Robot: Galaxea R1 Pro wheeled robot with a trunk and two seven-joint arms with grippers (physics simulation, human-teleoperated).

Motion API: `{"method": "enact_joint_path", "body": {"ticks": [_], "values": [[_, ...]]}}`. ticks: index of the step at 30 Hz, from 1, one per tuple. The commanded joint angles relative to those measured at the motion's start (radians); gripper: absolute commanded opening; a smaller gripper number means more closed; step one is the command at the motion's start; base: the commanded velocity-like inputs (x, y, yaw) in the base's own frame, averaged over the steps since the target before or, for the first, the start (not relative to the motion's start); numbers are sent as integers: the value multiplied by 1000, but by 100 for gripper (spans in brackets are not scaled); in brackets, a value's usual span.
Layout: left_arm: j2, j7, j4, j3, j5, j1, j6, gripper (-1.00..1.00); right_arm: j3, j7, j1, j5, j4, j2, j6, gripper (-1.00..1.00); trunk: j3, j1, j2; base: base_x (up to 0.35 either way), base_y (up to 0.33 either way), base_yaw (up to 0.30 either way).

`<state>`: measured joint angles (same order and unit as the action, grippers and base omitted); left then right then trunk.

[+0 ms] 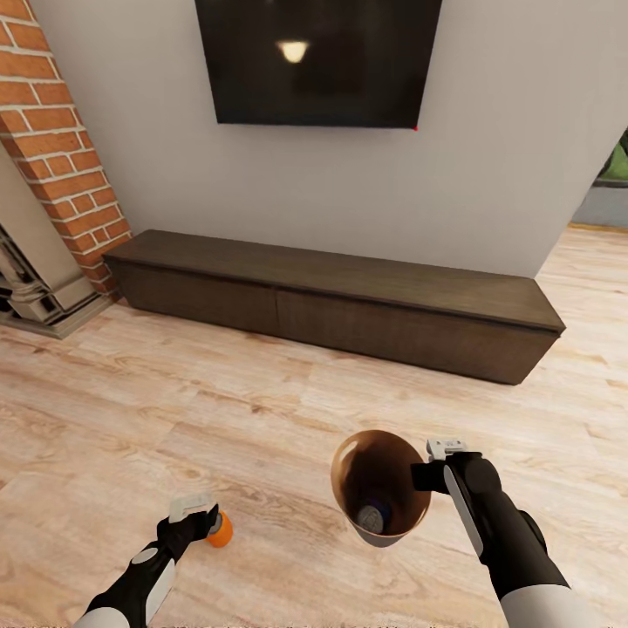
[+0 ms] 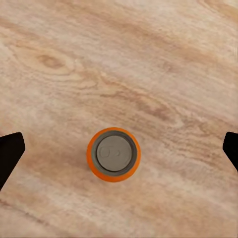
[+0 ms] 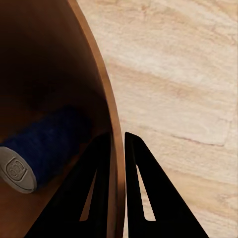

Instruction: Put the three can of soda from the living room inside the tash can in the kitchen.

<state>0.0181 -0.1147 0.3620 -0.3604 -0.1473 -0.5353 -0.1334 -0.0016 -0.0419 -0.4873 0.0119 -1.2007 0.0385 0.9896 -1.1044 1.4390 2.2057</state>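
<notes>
Right gripper (image 3: 116, 144) jaws pinch the trash can (image 1: 344, 488) rim (blue can (image 3: 44, 146) inside, label unreadable); left gripper (image 2: 119, 144) jaws wide above the orange can (image 2: 113, 154).

Ahead of me a plain pale grey wall (image 1: 488, 157) fills the upper frame, with a black TV (image 1: 318, 61) mounted top centre, a small light glinting in its screen. Below it runs a long, low dark-brown cabinet (image 1: 349, 301). A brick fireplace (image 1: 52, 157) stands upper left. Light wood floor (image 1: 218, 410) covers the lower half. At the far right edge I see a greenish opening (image 1: 616, 166).
</notes>
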Motion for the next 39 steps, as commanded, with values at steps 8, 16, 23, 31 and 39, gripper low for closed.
{"method": "enact_joint_path", "body": {"ticks": [8,16,23,31,39], "values": [[-1,0,0,0,0,0,0,100,0,-6,0,-18,0,0,0,-100,-38,31,56,0,0,0],[0,0,0,0,0,0,-1,100,0,-7,0,-18,-1,0,0,-100,-54,34,63,0,0,0],[0,0,0,0,0,0,-1,100,0,-7,0,-18,-2,0,0,-100,-58,34,63,128,0,0],[-1,0,1,0,0,0,0,100,0,-6,0,-18,-2,0,0,-100,-59,34,63,278,0,0],[0,0,1,0,0,0,-2,100,0,-6,0,-18,-2,0,0,-100,-59,34,63,37,0,0]]}}
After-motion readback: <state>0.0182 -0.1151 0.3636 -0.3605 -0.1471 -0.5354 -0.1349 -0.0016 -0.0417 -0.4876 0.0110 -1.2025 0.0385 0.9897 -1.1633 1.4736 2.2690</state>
